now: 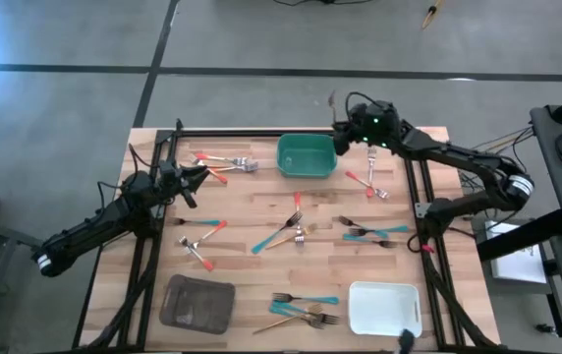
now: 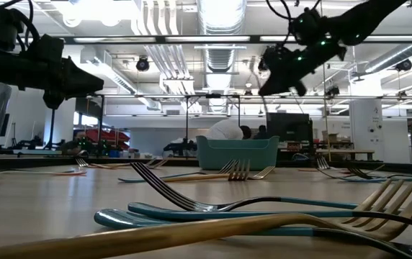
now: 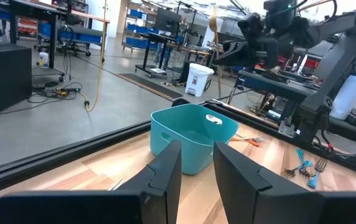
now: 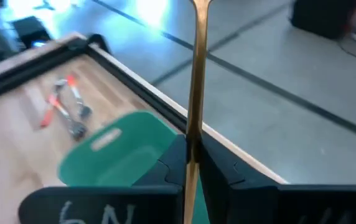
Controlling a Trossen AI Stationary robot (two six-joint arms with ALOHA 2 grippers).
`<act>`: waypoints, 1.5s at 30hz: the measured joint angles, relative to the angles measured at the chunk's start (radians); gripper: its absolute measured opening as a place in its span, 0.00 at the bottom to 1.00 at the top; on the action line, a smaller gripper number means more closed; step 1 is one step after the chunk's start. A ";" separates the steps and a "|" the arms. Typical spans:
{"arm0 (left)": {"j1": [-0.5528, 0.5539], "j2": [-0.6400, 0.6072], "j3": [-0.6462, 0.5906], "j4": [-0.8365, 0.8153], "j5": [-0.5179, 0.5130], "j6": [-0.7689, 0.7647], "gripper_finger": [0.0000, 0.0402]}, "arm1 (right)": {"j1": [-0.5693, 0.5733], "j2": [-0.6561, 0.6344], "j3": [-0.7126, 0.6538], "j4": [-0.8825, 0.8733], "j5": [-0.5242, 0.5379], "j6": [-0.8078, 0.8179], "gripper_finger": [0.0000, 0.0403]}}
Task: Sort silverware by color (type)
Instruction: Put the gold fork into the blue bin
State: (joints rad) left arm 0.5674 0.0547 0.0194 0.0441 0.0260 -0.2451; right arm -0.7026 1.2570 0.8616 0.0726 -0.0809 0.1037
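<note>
Teal-, red- and gold-handled forks and spoons lie flat on the wooden table. One red-handled group lies by the far left edge and teal forks lie on the right. My right gripper hovers at the far right corner of the green tray. It is shut on a gold piece; fork or spoon, I cannot tell. My left gripper hangs open and empty over the table's left side, pointing toward the green tray. My right gripper pinches the gold piece by its thin shaft between its two fingers, which lie across it. The piece is lifted clear of the table and stands roughly upright, its long end rising above the fingers.
A grey tray sits at the near left and a white tray at the near right. Loose forks lie between them and more at mid-table. A black frame edges the table.
</note>
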 joint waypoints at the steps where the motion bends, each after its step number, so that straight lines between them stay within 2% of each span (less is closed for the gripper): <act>1: 0.000 0.000 0.000 0.000 0.000 0.000 0.19 | 0.007 0.026 0.000 0.032 -0.012 -0.015 0.03; 8: 0.000 0.000 0.000 0.000 0.000 0.000 0.19 | 0.031 0.202 0.001 0.111 -0.035 -0.099 0.03; 11: 0.000 0.000 0.000 0.000 0.000 0.000 0.19 | 0.035 0.257 0.024 0.103 -0.100 -0.146 0.03; 14: 0.000 0.000 0.000 0.000 0.000 0.000 0.19 | 0.045 0.297 0.078 0.061 -0.181 -0.233 0.03; 17: 0.000 0.000 0.000 0.000 0.000 0.000 0.19 | 0.054 0.330 0.160 -0.093 -0.201 -0.348 0.03; 22: 0.000 0.000 0.000 0.000 0.000 0.000 0.19 | 0.055 0.402 0.337 -0.427 -0.193 -0.495 0.03; 26: 0.000 0.000 0.000 0.000 0.000 0.000 0.19 | 0.055 0.465 0.443 -0.559 -0.144 -0.543 0.03; 35: 0.000 0.000 0.000 0.000 0.000 0.000 0.19 | 0.055 0.580 0.579 -0.692 -0.127 -0.560 0.03; 39: 0.000 0.000 0.000 0.000 0.000 0.000 0.19 | 0.055 0.603 0.601 -0.718 -0.121 -0.549 0.08; 45: 0.000 0.000 0.000 0.000 0.000 0.000 0.19 | 0.055 0.605 0.602 -0.721 -0.032 -0.541 0.14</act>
State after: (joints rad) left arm 0.5674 0.0547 0.0195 0.0441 0.0259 -0.2455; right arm -0.6476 1.8618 1.4635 -0.6484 -0.1131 -0.4374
